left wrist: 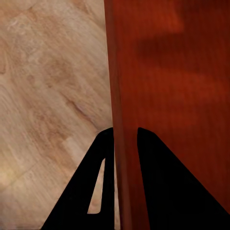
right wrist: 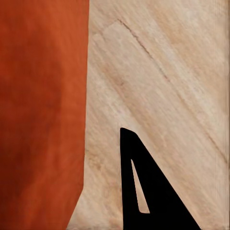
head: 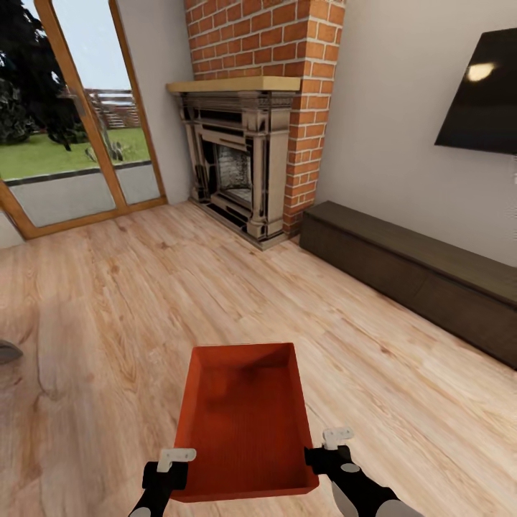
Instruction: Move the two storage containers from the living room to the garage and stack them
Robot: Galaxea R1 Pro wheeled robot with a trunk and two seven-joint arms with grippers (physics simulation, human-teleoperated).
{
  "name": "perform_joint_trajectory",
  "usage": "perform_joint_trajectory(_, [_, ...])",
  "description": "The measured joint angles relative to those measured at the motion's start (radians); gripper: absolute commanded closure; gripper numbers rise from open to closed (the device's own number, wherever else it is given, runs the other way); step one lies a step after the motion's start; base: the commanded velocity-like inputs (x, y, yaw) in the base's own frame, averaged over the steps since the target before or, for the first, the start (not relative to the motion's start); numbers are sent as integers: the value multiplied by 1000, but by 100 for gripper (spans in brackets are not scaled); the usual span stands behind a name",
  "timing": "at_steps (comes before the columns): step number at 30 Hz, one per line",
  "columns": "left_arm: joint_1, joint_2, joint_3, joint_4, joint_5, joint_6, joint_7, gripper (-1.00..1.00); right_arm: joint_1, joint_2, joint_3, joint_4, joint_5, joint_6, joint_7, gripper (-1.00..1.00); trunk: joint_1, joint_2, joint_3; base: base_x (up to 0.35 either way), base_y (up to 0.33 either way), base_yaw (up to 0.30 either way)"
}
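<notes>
Left gripper [left wrist: 125, 143] clamps container [head: 244, 416] wall; right gripper [head: 319, 456] grip unclear

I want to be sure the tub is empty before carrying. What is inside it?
Nothing lies inside the tub: its ribbed orange floor and walls show bare, with only a soft shadow. The left hand and right hand hide small rim spots. The wood floor beneath is covered.

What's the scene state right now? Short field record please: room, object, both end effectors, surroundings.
room: living room, light wood-plank floor
object: one orange-red rectangular plastic tub, open top, empty, carried between both arms
left end effector: shut on the tub's side wall, one finger on each face
right end effector: at the tub's opposite wall; grip cannot be confirmed
surroundings: red-brick chimney with ornate fireplace, black wall TV, long low dark-brown cabinet, glass door to garden
</notes>
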Motion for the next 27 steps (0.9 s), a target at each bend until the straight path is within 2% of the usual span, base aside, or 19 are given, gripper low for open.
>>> perform_joint_trajectory(16, [0, 0, 1, 1, -1, 0, 0, 100, 0, 0, 0, 0, 0, 0, 0, 100, 0, 0, 0, -285, -236, 10])
perform_joint_trajectory(27, [0, 0, 1, 0, -1, 0, 0, 100, 0, 0, 0, 1, 0, 0, 0, 100, -1, 0, 0, -50, -46, 243])
